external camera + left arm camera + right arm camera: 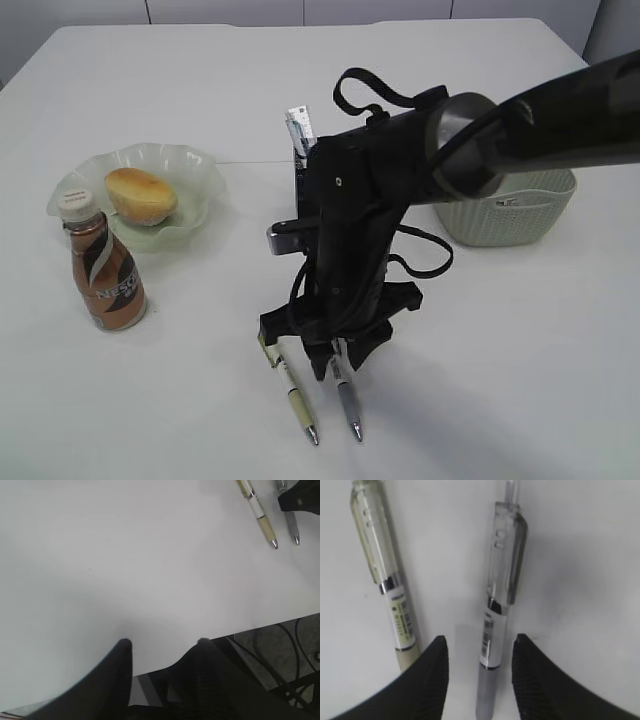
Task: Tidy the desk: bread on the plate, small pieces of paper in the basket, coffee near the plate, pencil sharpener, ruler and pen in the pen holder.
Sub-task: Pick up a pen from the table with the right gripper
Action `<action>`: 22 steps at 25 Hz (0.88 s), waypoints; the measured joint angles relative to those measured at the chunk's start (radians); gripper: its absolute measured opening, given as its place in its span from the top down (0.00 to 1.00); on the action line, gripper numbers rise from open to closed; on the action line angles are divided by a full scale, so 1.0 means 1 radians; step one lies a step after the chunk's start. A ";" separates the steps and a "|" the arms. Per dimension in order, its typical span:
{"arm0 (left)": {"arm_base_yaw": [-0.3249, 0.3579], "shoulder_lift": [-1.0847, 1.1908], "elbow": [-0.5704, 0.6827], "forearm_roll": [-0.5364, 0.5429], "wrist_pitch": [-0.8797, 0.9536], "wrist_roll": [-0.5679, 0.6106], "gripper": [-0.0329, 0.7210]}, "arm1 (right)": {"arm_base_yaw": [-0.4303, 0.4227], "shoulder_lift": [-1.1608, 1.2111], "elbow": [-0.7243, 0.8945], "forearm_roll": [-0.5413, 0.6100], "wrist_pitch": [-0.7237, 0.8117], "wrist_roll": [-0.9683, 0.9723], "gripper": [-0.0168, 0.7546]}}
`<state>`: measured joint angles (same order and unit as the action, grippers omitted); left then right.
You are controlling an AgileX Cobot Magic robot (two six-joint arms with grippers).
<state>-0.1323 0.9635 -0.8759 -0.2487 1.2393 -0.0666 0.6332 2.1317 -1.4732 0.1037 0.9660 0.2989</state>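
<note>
Exterior view: bread (141,195) on the plate (196,170), coffee (103,266) beside it, ruler (298,127) in the pen holder (302,180); 2 pens remain on the desk (500,380). Left wrist: left gripper (162,642) open, empty. Right wrist: right gripper (479,647) open, straddling the grey pen (495,640).
</note>
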 joint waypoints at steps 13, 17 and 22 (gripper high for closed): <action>0.000 0.000 0.000 0.000 0.000 0.000 0.55 | 0.003 0.049 -0.027 -0.036 -0.002 0.041 0.53; 0.000 0.000 0.000 0.000 0.000 0.000 0.55 | 0.003 0.055 -0.027 -0.036 0.001 0.042 0.53; 0.000 0.000 0.000 0.000 0.000 0.000 0.55 | 0.003 0.062 -0.031 -0.037 0.005 0.042 0.53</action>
<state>-0.1323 0.9635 -0.8759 -0.2487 1.2393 -0.0666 0.6359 2.1934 -1.5038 0.0671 0.9714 0.3412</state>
